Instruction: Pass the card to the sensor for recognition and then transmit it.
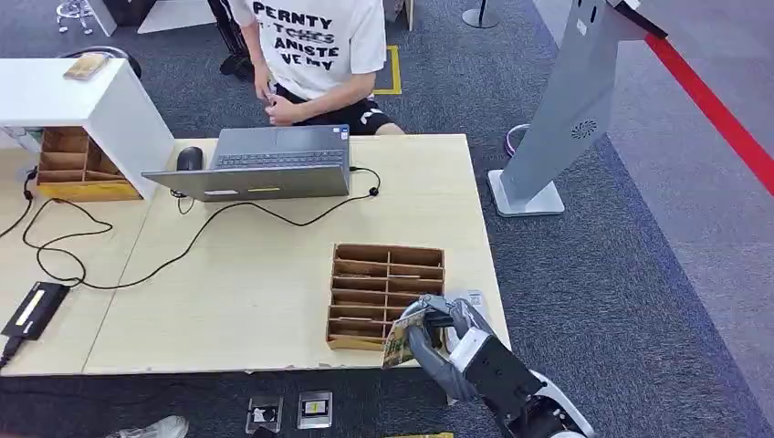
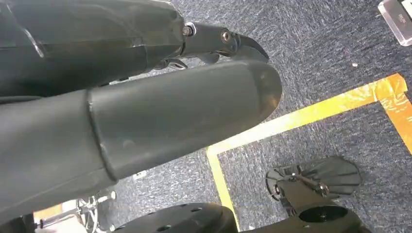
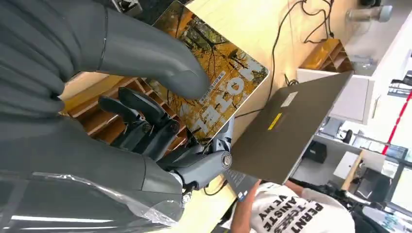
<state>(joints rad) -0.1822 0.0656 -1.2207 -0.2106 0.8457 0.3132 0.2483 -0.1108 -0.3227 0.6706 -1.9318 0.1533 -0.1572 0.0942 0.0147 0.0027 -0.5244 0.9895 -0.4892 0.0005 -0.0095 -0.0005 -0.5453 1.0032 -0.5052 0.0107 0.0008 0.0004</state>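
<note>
While our right hand [image 1: 444, 330] is pinching the glossy rectangular card [image 3: 209, 82], printed with autumn trees, just above the brown compartmented tray [image 1: 387, 294] near the table edge, our left hand [image 2: 145, 111] is showing smooth grey plastic, its fingers' state indeterminable

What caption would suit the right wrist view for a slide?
Right hand holds an autumn-print hotel card above the wooden organizer, laptop beyond.
</note>
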